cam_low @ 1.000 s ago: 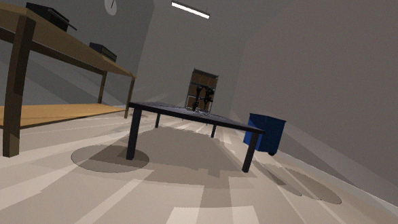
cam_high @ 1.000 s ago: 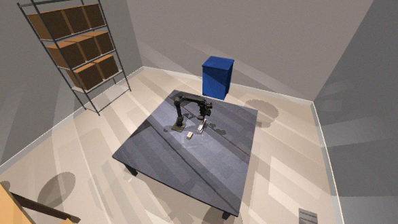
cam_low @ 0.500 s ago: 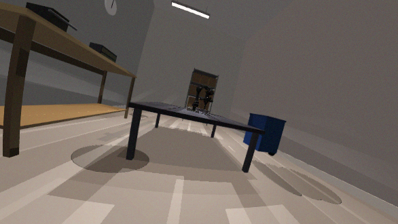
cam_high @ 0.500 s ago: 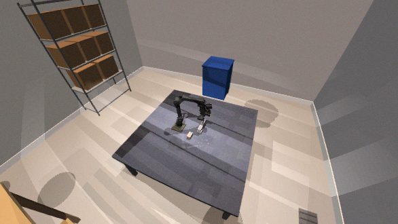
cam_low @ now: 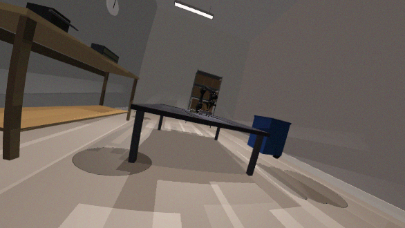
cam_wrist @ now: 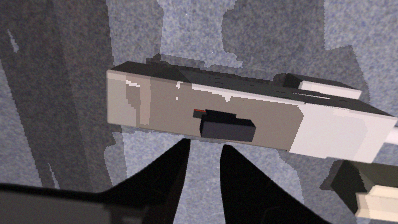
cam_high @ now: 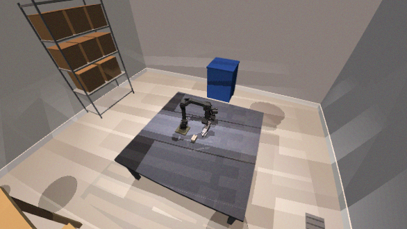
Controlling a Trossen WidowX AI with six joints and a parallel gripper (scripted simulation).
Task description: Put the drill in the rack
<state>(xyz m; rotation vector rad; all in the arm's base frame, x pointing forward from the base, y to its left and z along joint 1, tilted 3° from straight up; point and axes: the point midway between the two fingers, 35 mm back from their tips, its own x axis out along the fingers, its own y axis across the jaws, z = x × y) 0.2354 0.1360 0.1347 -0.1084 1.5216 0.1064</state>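
A long pale housing lies on the table below the gripper. A dark raised block, which looks like the key, sits midway along its near edge in the wrist view, with a small red sliver beside it. A thin pale rod, perhaps part of the drill, shows at the housing's right end, cut off by the frame. My gripper is partly open and empty, its fingertips just short of the key in the wrist view. Its height above the housing cannot be told. Which piece is the rack is unclear.
A small dark block with a cream top lies near the housing. A pale-topped piece sits behind the housing. The dark table bears the arm. A blue bin stands on the floor beyond the table.
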